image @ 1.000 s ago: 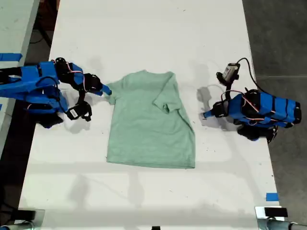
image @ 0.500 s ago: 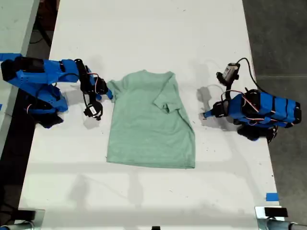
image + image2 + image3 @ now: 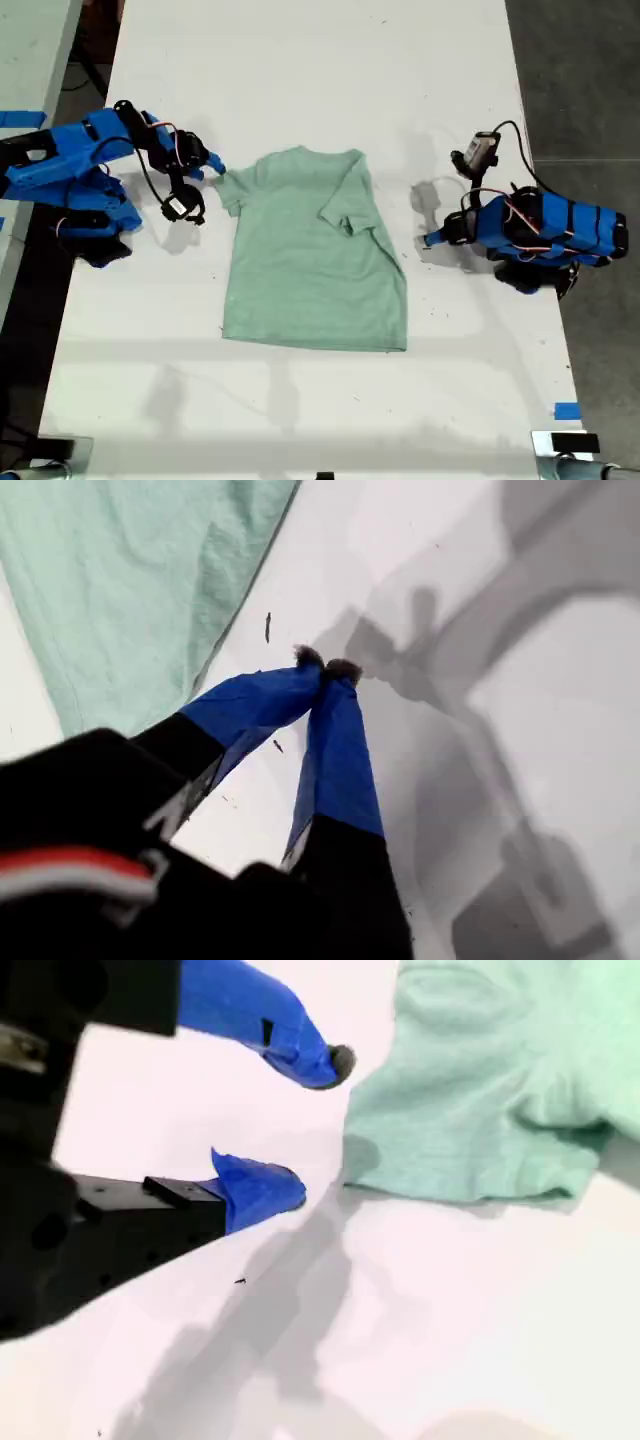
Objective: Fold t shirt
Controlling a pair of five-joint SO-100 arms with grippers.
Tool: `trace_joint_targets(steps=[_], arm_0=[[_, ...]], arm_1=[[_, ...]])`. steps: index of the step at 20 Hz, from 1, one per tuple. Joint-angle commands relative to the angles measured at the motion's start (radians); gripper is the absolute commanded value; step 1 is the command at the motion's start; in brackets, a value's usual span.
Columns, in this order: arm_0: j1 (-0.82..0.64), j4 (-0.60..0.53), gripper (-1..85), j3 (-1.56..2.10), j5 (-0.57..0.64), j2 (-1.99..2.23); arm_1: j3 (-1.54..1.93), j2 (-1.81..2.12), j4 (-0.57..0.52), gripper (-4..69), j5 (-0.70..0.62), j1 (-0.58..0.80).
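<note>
Shirt (image 3: 315, 255) is lying flat at the middle of the white counter (image 3: 300, 60), one sleeve folded in over the body on the exterior view's right, the other sleeve sticking out toward the exterior view's left. My second hand (image 3: 214, 170), on the arm at the exterior view's left, is hovering just beside that loose sleeve with its tips (image 3: 335, 1060) spread apart, holding nothing. My first hand (image 3: 430, 238), at the exterior view's right, is sitting apart from the shirt's edge, its blue tips (image 3: 325, 670) pressed together and empty.
</note>
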Motion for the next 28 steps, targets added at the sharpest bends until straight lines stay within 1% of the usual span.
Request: trace_joint_targets(steps=[1, 3, 5, 6, 7, 8, 11, 14, 16, 19, 22, 24, 25, 27, 28], arm_0=[[-0.035, -0.095, 18.3, -0.011, 0.048, -0.179], [-0.02, -0.164, 18.6, -0.04, 0.069, -0.321], [0.026, -0.172, 18.1, -0.106, 0.074, -0.443], [0.046, -0.172, 15.0, -0.132, 0.074, -0.483], [0.055, -0.166, 5.1, -0.155, 0.067, -0.514], [0.057, -0.156, -0.3, -0.17, 0.058, -0.535], [0.072, -0.097, -0.3, -0.215, 0.041, -0.548], [0.146, 0.021, -0.3, -0.347, 0.015, -0.514], [0.249, 0.1, -0.3, -0.514, -0.002, -0.506], [0.413, 0.176, -0.3, -0.798, -0.032, -0.609], [0.508, 0.25, -0.3, -1.112, -0.035, -0.819], [0.549, 0.275, -0.3, -1.313, -0.008, -0.979], [0.566, 0.285, 1.2, -1.404, 0.005, -1.063], [0.586, 0.35, 12.6, -1.552, 0.023, -1.193], [0.577, 0.365, 12.9, -1.543, 0.025, -1.197]], arm_1=[[0.04, 0.003, 0.0, 0.7, -0.014, 0.0], [0.04, 0.003, 0.0, 0.7, -0.014, 0.0], [0.04, 0.003, 0.0, 0.7, -0.014, 0.0], [0.04, 0.003, 0.0, 0.7, -0.014, 0.0], [0.04, 0.005, 0.0, 0.7, -0.015, 0.0], [0.04, 0.005, 0.0, 0.7, -0.015, -0.002], [0.04, 0.005, 0.0, 0.7, -0.017, -0.002], [0.04, 0.005, 0.0, 0.7, -0.018, 0.002], [0.04, 0.005, 0.0, 0.7, -0.014, -0.005], [0.04, 0.005, 0.0, 0.7, -0.021, 0.0], [0.04, 0.005, 0.0, 0.7, -0.028, 0.008], [0.04, 0.005, 0.0, 0.7, -0.023, 0.0], [0.04, 0.005, 0.0, 0.7, -0.017, -0.006], [0.04, 0.005, 0.0, 0.7, -0.014, -0.014], [0.04, 0.005, 0.0, 0.7, -0.017, -0.014]])
